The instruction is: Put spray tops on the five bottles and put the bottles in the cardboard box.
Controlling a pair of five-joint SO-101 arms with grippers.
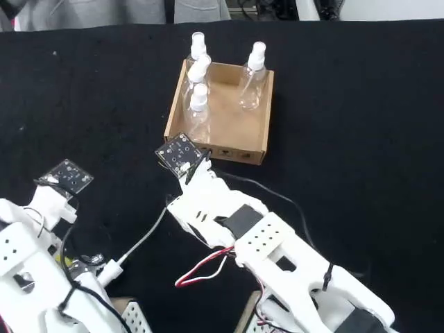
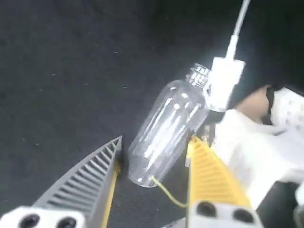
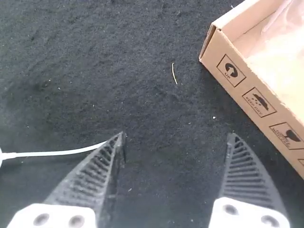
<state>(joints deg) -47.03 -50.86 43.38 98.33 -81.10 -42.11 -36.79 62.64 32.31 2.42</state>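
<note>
While the black table (image 1: 361,104) carries the cardboard box (image 1: 236,149) at upper centre of the high view, with four capped bottles (image 1: 252,80) standing in it, one bottle is not yet boxed. The right gripper (image 3: 176,135) is released, jaws spread above bare cloth, with the box corner at upper right of its wrist view. The left gripper (image 2: 156,140) is also released. It straddles the base of the uncapped bottle (image 2: 166,128), and a dark gap shows on the grey-finger side. The bottle's long axis runs from the jaws toward upper right of the left wrist view. The spray top (image 2: 224,83) lies just beside the neck, its dip tube (image 2: 237,28) pointing away from the bottle. Judgement: the left arm is nearer, and the top needs reversing before insertion.
</note>
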